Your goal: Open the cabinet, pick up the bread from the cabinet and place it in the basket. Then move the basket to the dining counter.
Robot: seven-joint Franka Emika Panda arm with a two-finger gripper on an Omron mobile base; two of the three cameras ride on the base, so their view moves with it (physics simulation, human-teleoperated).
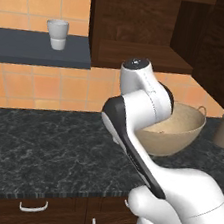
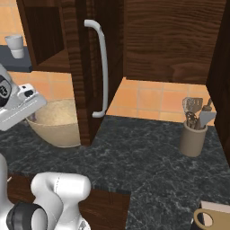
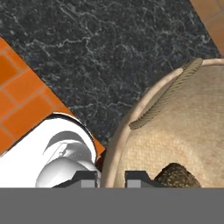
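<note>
A: What do you see in the left base view?
B: The basket (image 1: 179, 131) sits on the black desk (image 1: 39, 144), right behind the white arm. A white cup (image 1: 57, 34) stands on a grey shelf (image 1: 37, 48). The cabinet (image 1: 146, 28) hangs above the basket.

A: And the right base view?
B: The cabinet door (image 2: 83, 67) stands open, with its long silver handle (image 2: 102, 67) facing us. The basket (image 2: 54, 123) is on the desk beside the door. A pot of kitchen tools (image 2: 194, 132) stands well apart, to the right.

A: And the hand view?
B: The gripper (image 3: 110, 178) is over the basket's rim (image 3: 120, 144), one tip on each side. Its tips are still open around the rim. The bread (image 3: 177, 175) lies inside the basket, just beside one tip.
</note>
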